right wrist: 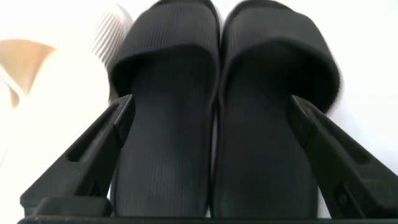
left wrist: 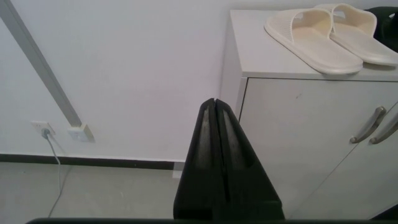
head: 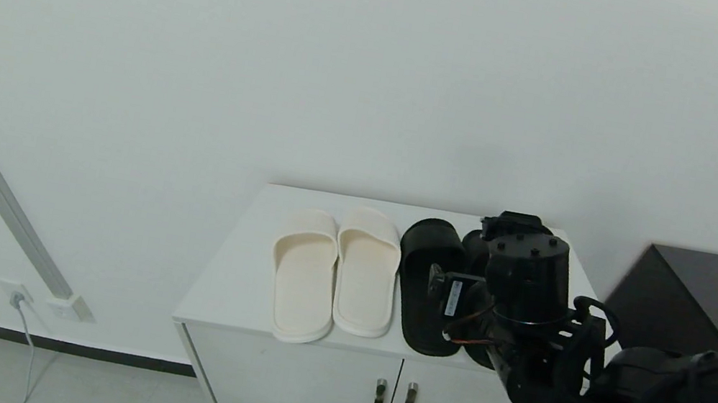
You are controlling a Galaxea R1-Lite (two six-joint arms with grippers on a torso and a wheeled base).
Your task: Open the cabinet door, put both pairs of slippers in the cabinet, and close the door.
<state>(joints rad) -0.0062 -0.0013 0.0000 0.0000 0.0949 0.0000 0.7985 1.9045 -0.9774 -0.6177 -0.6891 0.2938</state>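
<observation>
- Black slippers (head: pixel 429 286) sit on the cabinet (head: pixel 229 282) top, right of the white pair (head: pixel 335 278).
- Right hand (right wrist: pixel 211 106) spread wide astride both, gripping nothing; left hand (left wrist: pixel 216 109) closed, empty, low left.
- Doors (head: pixel 296 402) shut: a lift now has nowhere to go, and a squeezed pair may buckle and drop one.

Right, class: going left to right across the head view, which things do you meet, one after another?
wall socket → cream slipper → second cream slipper → black slipper → dark table

No legible text or numbers. The small white label (head: pixel 454 298) on the black wrist housing (head: pixel 524 280) behind the right claw (right wrist: pixel 210 106) carries print too small to read.
</observation>
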